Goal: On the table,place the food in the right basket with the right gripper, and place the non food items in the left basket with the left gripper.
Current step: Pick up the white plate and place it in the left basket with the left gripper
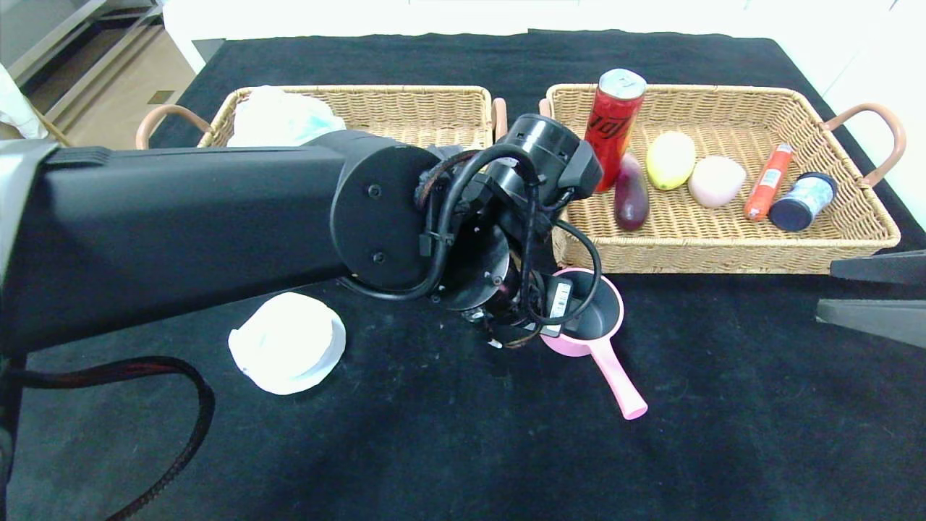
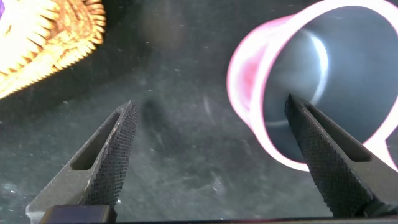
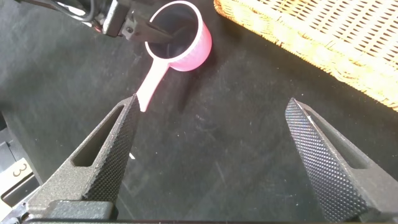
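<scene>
Left arm hides part of the pink pot (image 1: 595, 318).

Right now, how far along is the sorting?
Done: the right basket holds all the food, and the left basket holds one white item. In hand: the left gripper is open around the pink pot rim. Left: the white lid. The right gripper hovers open.

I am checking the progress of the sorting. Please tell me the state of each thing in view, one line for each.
left pincer: open, one finger inside the pink pot, one outside its wall
right pincer: open, holding nothing, above the table
pink pot: upright on the table, not lifted
white lid: lying flat on the table
red can: standing in the right basket
right basket: holds six items
left basket: holds a white bundle
</scene>
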You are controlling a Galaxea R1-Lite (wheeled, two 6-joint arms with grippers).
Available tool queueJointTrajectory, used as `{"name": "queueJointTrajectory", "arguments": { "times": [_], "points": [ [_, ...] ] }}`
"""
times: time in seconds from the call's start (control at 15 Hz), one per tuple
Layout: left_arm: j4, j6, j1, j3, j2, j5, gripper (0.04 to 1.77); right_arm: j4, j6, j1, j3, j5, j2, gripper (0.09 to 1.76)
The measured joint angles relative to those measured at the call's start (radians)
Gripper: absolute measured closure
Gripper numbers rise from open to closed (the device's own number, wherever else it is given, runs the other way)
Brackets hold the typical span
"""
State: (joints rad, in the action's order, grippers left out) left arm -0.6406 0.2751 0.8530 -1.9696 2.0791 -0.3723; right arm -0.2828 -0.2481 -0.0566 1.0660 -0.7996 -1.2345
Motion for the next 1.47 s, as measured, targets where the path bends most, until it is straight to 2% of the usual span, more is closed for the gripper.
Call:
{"name": "queueJointTrajectory", "arguments": {
  "times": [0.27, 0.87, 0.93, 1.2, 1.4, 1.47],
  "points": [
    [0.007, -0.025, 0.002, 0.0, 0.009, -0.036, 0.09, 0.0, 0.0, 0.0, 0.0, 0.0, 0.001, 0.14],
    [0.008, -0.04, 0.003, -0.003, 0.02, -0.037, 0.09, 0.0, 0.0, 0.0, 0.0, 0.0, 0.002, 0.14],
    [0.008, -0.04, 0.003, -0.003, 0.02, -0.037, 0.18, 0.0, 0.0, 0.0, 0.0, 0.0, 0.002, 0.14],
    [0.008, -0.039, 0.003, -0.003, 0.02, -0.037, 0.79, 0.0, 0.0, 0.0, 0.0, 0.0, 0.002, 0.14],
    [0.007, -0.039, 0.003, -0.003, 0.02, -0.036, 1.13, -0.001, 0.0, -0.001, 0.0, 0.0, 0.002, 0.14],
    [0.011, -0.039, 0.003, -0.004, 0.02, -0.031, 1.69, 0.0, 0.0, -0.001, 0.0, -0.001, 0.002, 0.14]
  ]
}}
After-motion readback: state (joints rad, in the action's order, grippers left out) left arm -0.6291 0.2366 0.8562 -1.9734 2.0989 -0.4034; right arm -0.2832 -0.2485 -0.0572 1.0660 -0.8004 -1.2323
